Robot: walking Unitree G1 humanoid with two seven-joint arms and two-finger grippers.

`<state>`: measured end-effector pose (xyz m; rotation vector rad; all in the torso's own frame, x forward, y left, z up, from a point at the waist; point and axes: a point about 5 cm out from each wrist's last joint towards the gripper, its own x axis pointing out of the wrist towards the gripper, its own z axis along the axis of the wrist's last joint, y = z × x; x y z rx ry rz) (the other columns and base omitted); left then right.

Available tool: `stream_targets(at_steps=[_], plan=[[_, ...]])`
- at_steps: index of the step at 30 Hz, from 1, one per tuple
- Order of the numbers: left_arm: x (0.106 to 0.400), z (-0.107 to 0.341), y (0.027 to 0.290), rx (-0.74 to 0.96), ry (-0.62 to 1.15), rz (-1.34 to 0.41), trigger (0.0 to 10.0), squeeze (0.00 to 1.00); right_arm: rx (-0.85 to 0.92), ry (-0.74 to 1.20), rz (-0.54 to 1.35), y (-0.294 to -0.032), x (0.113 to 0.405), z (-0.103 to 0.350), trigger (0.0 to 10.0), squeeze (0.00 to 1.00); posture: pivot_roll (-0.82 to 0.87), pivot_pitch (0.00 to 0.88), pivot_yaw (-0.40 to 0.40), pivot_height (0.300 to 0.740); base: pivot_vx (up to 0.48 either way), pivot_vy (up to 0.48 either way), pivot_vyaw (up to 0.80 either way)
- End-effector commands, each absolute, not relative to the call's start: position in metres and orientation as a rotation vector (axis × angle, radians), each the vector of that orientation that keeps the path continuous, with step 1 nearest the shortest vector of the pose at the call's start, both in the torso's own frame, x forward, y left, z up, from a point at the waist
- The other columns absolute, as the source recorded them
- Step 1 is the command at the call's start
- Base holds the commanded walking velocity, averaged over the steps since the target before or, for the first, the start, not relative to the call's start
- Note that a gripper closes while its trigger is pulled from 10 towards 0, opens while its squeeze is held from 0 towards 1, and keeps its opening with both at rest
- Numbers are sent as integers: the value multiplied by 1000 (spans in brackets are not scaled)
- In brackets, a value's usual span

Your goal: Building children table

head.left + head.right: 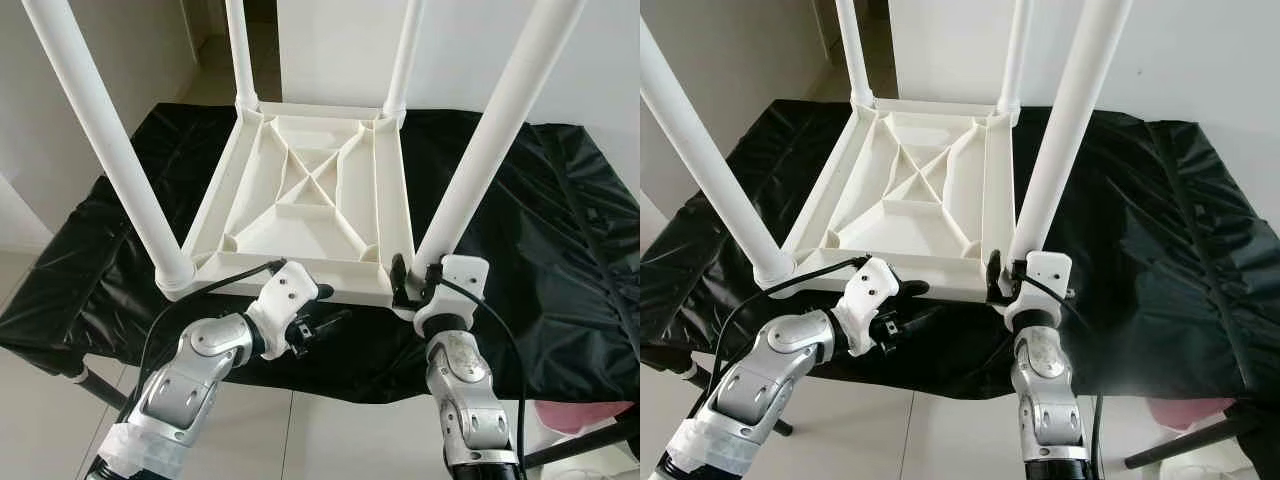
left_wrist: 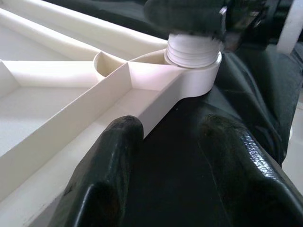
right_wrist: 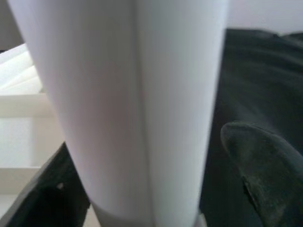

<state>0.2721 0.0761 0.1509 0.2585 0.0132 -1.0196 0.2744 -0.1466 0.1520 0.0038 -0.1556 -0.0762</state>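
We find the right end effector (image 1: 417, 277) open low around the near-right leg (image 1: 480, 150), likely to twist it home in its corner socket. The left end effector (image 1: 322, 322) sits spread, gripping nothing, just beside the near rim. The children table (image 1: 310, 190) lies inverted on the black-draped counter (image 1: 560, 230) so all four leg sockets face upward.
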Motion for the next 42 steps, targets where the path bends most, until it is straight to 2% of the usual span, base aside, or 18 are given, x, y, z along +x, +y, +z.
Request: stream_targets(at_steps=[1,11,22,42], plan=[[270,149,78,264,24,-1013,10000,0,-17,-153,-60,-145,268,149,10000,0,-52,92,20,740,0,0,0],[287,155,93,309,-16,-920,10000,0,-65,-166,41,-148,240,139,10000,0,-56,84,13,740,0,0,0],[312,158,112,380,-17,-855,10000,0,-60,-117,25,-154,229,127,10000,0,-67,91,37,740,0,0,0],[326,144,126,384,60,-978,10000,0,-64,-121,-18,-159,229,124,10000,0,-77,91,72,740,0,0,0]])
